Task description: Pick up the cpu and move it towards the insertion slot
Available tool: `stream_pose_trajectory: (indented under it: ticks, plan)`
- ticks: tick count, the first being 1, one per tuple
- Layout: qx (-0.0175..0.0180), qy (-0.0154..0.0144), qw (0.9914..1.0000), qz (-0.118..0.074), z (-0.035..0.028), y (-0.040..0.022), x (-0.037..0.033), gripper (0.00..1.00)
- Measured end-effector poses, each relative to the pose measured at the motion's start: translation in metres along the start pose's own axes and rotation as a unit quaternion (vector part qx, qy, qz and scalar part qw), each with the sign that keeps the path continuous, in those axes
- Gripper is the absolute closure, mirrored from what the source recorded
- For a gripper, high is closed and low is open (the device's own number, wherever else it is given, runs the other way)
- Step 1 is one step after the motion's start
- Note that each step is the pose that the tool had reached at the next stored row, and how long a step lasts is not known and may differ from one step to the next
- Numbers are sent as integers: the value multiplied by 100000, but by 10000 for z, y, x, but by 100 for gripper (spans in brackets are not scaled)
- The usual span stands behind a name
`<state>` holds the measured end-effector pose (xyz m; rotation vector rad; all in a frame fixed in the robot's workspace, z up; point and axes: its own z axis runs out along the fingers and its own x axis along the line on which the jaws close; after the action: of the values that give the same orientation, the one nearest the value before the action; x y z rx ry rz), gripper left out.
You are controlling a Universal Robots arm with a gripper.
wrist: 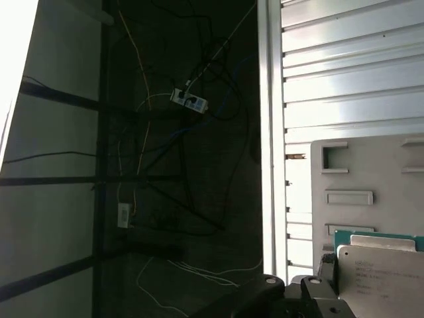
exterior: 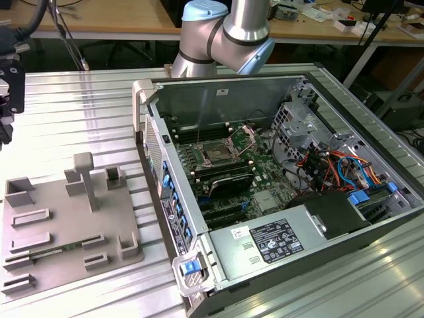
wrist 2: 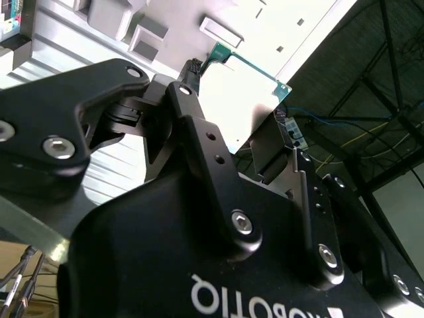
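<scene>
In the exterior view, the arm (exterior: 228, 30) is seen behind an open case (exterior: 218, 83) laid on the ribbed table (exterior: 79, 99). Inside the case, the slot (exterior: 217, 154) is seen on the board, with its dark centre uncovered and its bracket (exterior: 246, 136) tipped up. The claw (exterior: 6, 109) is found at the exterior view's left edge, raised above the table and well apart from the case; its grip cannot be told here. Below it, a grey tray (exterior: 66, 225) of moulded holders is laid on the table, just beside the case.

In the second wrist view, the claw (wrist 2: 235, 109) is seen closed on the cpu (wrist 2: 242, 83). The chip's pale metal face and green edge are clamped between the two black fingers (wrist 2: 270, 154). The tray (wrist 2: 126, 26) is seen beyond them.

In the first wrist view, the cpu (wrist: 381, 275) is held in front of the tray (wrist: 371, 165), with its green edge shown along one side. Part of the claw's black body is seen beside it. Past the table's edge (wrist: 271, 99), the floor (wrist: 185, 232) is seen, with cables (wrist: 222, 106) and a power strip (wrist: 189, 99) lying on it.
</scene>
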<state>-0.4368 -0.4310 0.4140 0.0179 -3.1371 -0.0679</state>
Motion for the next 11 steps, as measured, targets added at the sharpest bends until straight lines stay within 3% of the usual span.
stream_pose_trajectory:
  ticks: [11]
  plan:
    - [-2, -1, 100000, 1, 0, 0, -45, 45]
